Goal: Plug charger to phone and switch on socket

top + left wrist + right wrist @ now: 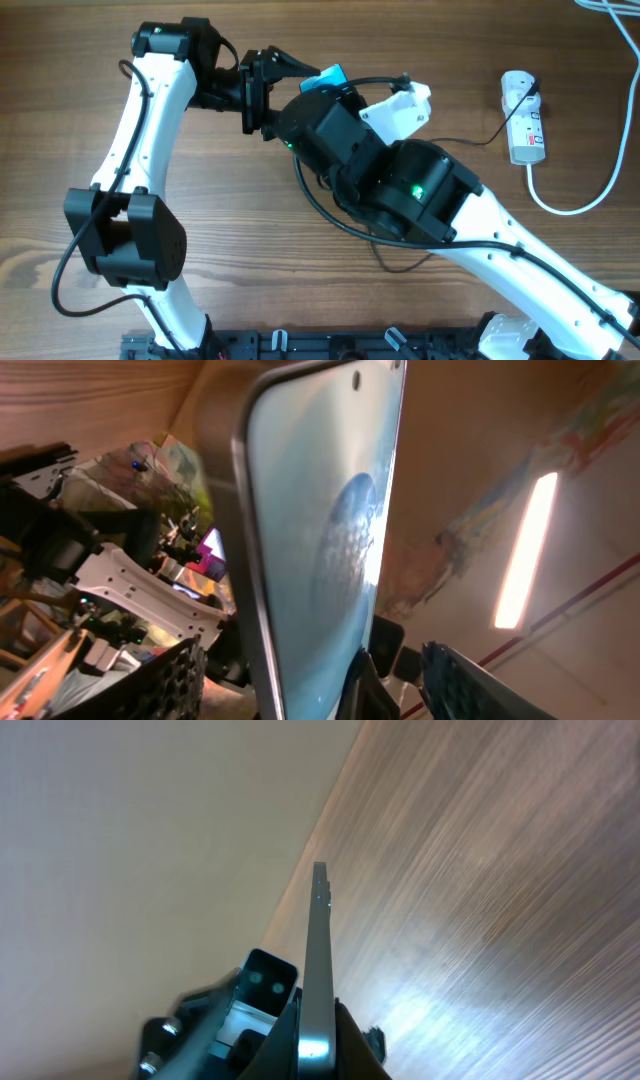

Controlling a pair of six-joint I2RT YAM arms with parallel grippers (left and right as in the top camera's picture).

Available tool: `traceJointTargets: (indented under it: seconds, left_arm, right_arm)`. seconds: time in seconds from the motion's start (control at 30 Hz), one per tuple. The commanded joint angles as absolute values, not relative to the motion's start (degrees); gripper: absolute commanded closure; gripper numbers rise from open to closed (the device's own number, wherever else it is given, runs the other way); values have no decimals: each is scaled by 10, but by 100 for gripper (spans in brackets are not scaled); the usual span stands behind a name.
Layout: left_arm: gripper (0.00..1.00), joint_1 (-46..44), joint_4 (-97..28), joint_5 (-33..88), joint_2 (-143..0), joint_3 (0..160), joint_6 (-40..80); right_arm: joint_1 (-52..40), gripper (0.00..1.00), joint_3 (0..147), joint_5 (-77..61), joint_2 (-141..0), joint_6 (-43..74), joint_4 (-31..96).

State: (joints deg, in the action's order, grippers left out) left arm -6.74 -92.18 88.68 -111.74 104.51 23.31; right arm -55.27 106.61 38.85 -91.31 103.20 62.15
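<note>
The phone (331,75), with its cyan screen, is held up off the table at the top centre. My right gripper (318,90) is shut on it; in the right wrist view the phone (318,950) stands edge-on between the right fingers (318,1015). My left gripper (283,66) is open, with its fingers on either side of the phone (320,540) in the left wrist view (320,685). The white socket (524,120) lies at the right with a black plug in it. The thin black charger cable (470,142) runs from it under my right arm; its tip is hidden.
The socket's thick white cord (600,190) loops along the right edge of the wooden table (250,220). A loop of black cable (395,262) lies under my right arm. The arm bases and a black rail (300,345) sit along the front edge.
</note>
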Motion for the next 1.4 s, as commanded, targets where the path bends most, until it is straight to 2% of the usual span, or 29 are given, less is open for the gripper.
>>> traceJointTargets:
  seconds: [0.0, 0.13, 0.27, 0.33, 0.73, 0.8, 0.9, 1.03, 1.2, 1.37]
  left_arm:
    - [46, -70, -922, 900, -1098, 1046, 229]
    - [46, -70, -922, 900, -1098, 1046, 229]
    - [57, -70, -922, 900, -1098, 1046, 229]
    - [68, -70, -922, 900, -1098, 1046, 229]
    - [65, -70, -922, 900, -1098, 1046, 229]
    - [70, -70, -922, 900, -1098, 1046, 229]
    - [71, -70, -921, 900, -1098, 1046, 229]
    - [86, -70, -922, 900, -1098, 1046, 229]
    - [82, -70, -922, 900, -1098, 1046, 229]
    - [71, -70, -921, 900, -1098, 1046, 229]
  right_arm:
    - [-554, 96, 1075, 413, -905, 1120, 620]
    - [-554, 95, 1075, 408, -905, 1160, 629]
    - [-554, 95, 1075, 395, -905, 1187, 633]
    - [-554, 95, 1075, 389, -905, 1187, 633]
    - [-554, 95, 1075, 368, -905, 1187, 619]
    - [-554, 95, 1075, 368, -905, 1187, 619]
    - [-554, 96, 1075, 368, -905, 1187, 619]
    - [-554, 95, 1075, 368, -905, 1187, 619]
    - [-554, 95, 1075, 359, -905, 1186, 620]
    - [-554, 95, 1075, 359, -905, 1185, 620]
